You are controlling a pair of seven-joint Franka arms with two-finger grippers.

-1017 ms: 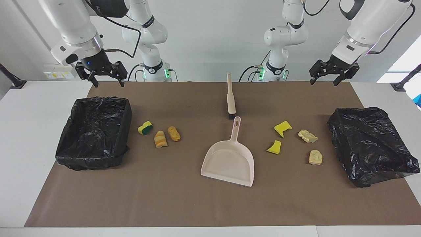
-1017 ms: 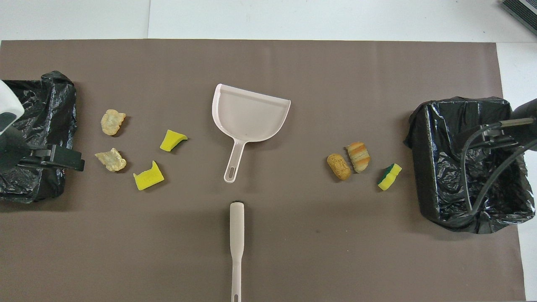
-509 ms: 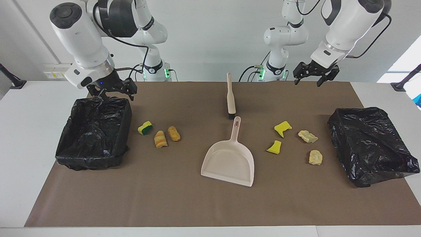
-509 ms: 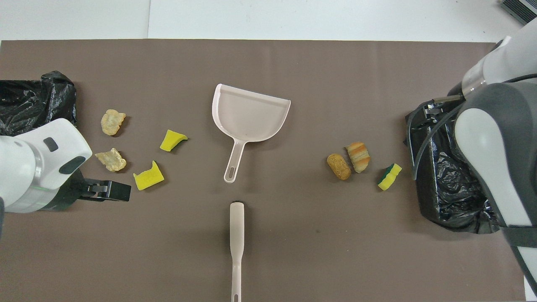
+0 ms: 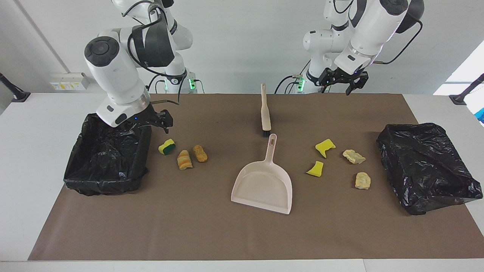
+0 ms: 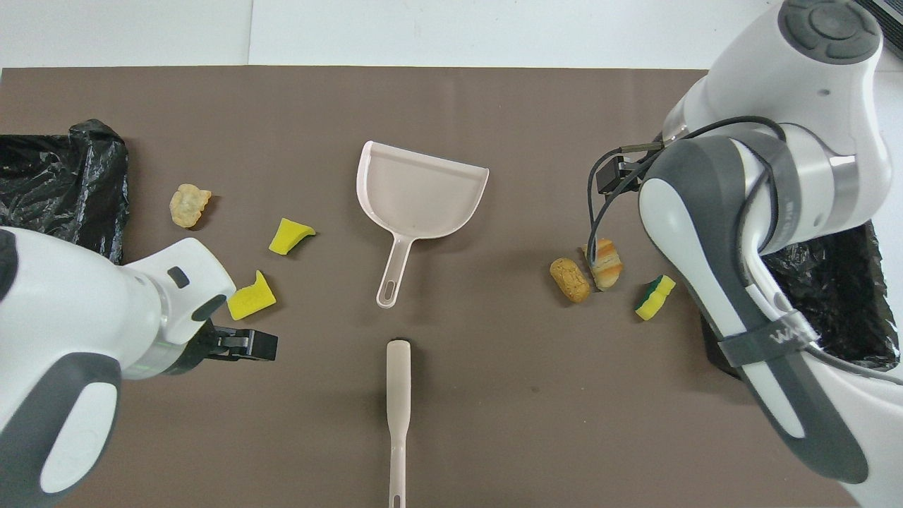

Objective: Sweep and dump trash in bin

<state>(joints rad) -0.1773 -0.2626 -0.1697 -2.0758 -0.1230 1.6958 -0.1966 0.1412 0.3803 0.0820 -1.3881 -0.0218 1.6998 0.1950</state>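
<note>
On the brown mat the trash lies in two clusters with the dustpan [image 5: 263,186] between them. Toward my right arm's end, the green-backed sponge piece [image 5: 166,146] and two orange-tan lumps [image 5: 191,156] sit just beside the bin [image 5: 106,181]; my right gripper [image 5: 160,121] hangs over the mat, just beyond the two lumps, fingers spread, holding nothing. Toward my left arm's end lie two yellow sponge scraps [image 5: 320,158] and two cream chunks [image 5: 358,168]; my left gripper [image 5: 343,81] is raised over the mat beside the nearer yellow scrap, spread and empty.
</note>
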